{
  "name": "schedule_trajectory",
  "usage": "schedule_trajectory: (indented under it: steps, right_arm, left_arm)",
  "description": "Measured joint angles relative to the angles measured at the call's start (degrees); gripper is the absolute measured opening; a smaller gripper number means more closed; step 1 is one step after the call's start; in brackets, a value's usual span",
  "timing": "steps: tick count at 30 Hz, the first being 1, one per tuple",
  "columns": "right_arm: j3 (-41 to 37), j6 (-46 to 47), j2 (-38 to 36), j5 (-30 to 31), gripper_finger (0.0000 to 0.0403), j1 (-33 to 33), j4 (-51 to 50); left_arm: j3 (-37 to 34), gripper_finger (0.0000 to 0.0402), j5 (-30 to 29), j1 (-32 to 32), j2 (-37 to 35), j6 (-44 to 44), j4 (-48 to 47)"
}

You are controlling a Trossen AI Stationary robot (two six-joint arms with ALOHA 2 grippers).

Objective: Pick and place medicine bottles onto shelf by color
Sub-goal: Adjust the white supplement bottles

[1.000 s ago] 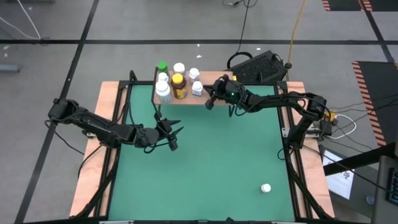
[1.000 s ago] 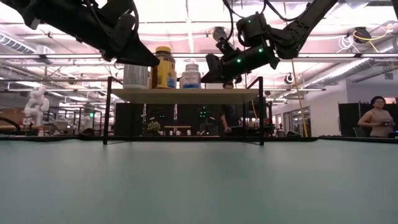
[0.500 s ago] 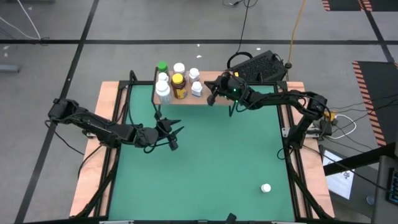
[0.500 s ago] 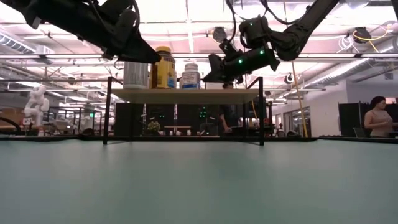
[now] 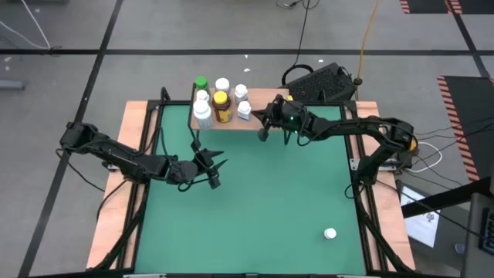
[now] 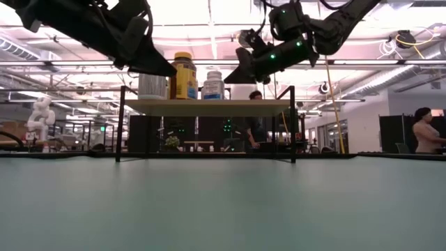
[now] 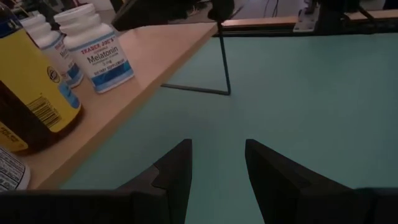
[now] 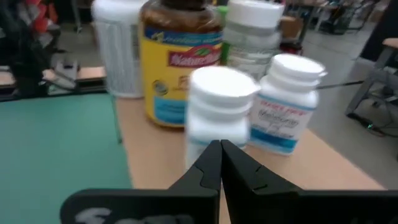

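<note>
Around my table, off the job

A black bag-like object lies on the floor at one o'clock past my green table [image 5: 255, 201]; a yellow cable [image 5: 369, 35] runs beyond it, and a person [image 6: 425, 132] sits at three o'clock.

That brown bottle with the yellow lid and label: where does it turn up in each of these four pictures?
High view: the amber bottle stands on the shelf at the far edge of the table, among white bottles.
Low view: on the shelf top, left of centre.
Left wrist view: at the picture's left edge, cut off.
Right wrist view: upper middle, behind a white bottle.
Shared landmark: the light-wood shelf.
</note>
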Motion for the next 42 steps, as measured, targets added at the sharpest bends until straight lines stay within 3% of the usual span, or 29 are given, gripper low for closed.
schedule_trajectory:
  steps: [20,25,30,34,42]
  right_arm:
    - [0.02,0.07,3.54,0.44,0.0,-1.73,8.67]
    - [0.49,0.16,3.14,0.39,0.0,-2.65,4.32]
    - [0.51,5.64,2.27,-6.73,0.0,-0.3,5.95]
    - [0.49,1.1,2.9,-1.24,0.0,1.5,4.75]
    - [0.54,1.14,2.93,-2.58,0.0,0.41,5.57]
  left_arm:
    - [-0.01,0.0152,0.0,0.13,-0.02,6.63,6.04]
    - [-0.01,0.0152,0.0,0.13,-0.02,7.55,6.22]
    - [-0.01,0.0152,0.0,0.13,-0.02,7.6,6.2]
    - [-0.01,0.0152,0.02,0.87,-0.02,7.6,6.22]
    - [-0.01,0.0152,-0.01,1.02,-0.02,8.88,9.16]
